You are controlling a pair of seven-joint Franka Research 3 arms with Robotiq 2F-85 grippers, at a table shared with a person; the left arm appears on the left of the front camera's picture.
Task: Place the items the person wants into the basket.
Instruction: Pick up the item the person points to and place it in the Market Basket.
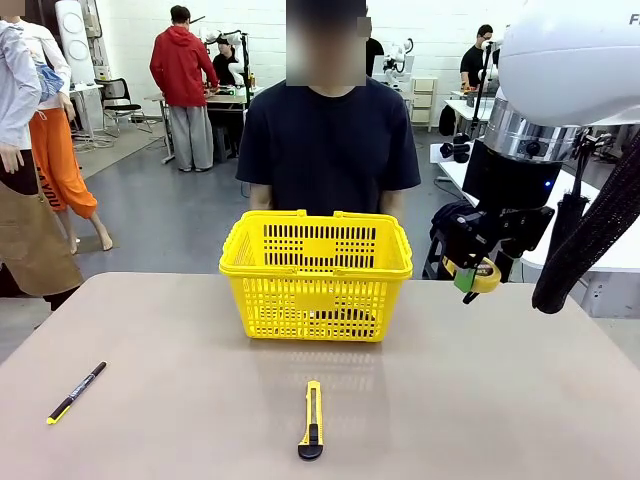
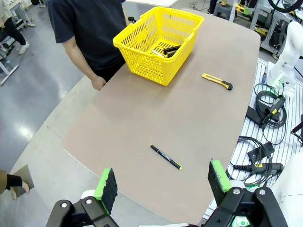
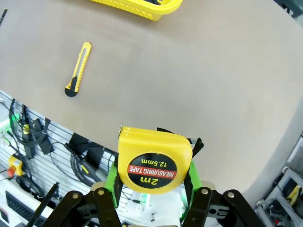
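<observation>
On the near bench (image 1: pixel 480 400) a yellow utility knife (image 1: pixel 312 421) lies near the middle, and a slim black pen (image 1: pixel 76 392) lies at the near left. The left gripper (image 2: pixel 163 187) stands wide with nothing between its green pads. At the right, the right gripper (image 1: pixel 470 275) hangs above the bench, clamped on the tape measure (image 3: pixel 154 161). Farther off, mid-bench, sits the yellow basket (image 1: pixel 316 275), dark items inside. The person (image 1: pixel 328 145) stands behind it.

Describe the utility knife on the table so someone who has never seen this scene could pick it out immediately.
Start at the yellow basket in the middle of the table; the utility knife lies flat in front of it, on the robot's side. It is yellow with a black end, thicker than the slim black pen far to its left.
</observation>
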